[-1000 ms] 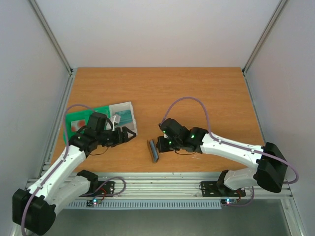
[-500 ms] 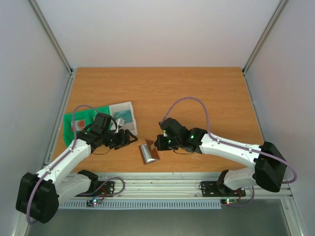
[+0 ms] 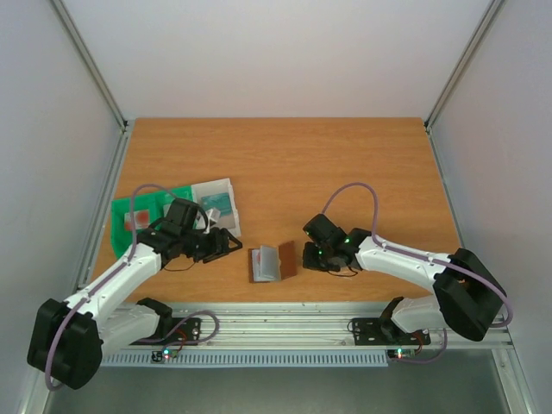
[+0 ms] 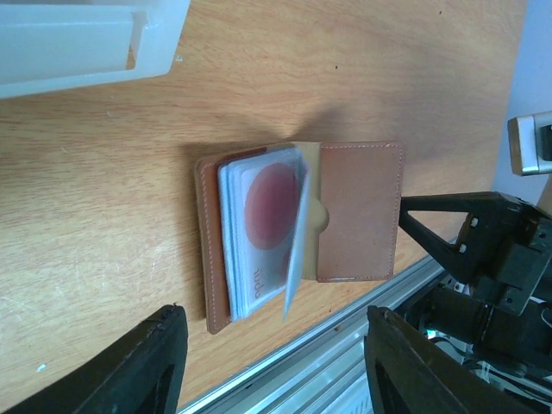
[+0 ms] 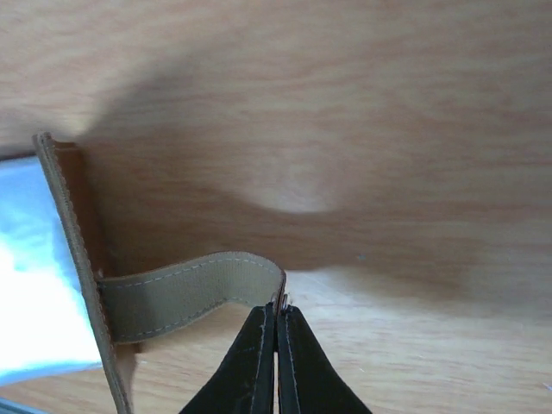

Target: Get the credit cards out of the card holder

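your left arm (image 3: 121,276) reaches from its base toward the middle of the surface (image 3: 285,164), low and with the forearm nearly flat. its wrist points to the right. the left claw (image 4: 274,315) has its two fingers apart and nothing between them. it does not touch the card holder (image 4: 358,211).

your right arm (image 3: 405,261) stretches to the left, also low. the right claw (image 5: 278,321) is pressed together on the end of the small strap (image 5: 185,291) of the card holder, and the strap bends up from the leather edge to the fingertips.

the card holder lies open on the surface near the front edge, between the two claws. the left claw is near its left side and the right claw is just at its right side. in the left wrist view the brown cover is open with the inner side up. the clear pockets stand up a little from it. inside them you see a pale card (image 4: 263,211) with a round red mark, not taken out yet. the green and clear tray (image 3: 142,211) is behind the left arm, apart from the card holder.

one second ago the card holder stood on its edge, almost shut, just beside the right claw. now it is spread open, and the right claw has moved to the right with the strap. the left claw is at nearly the same place.
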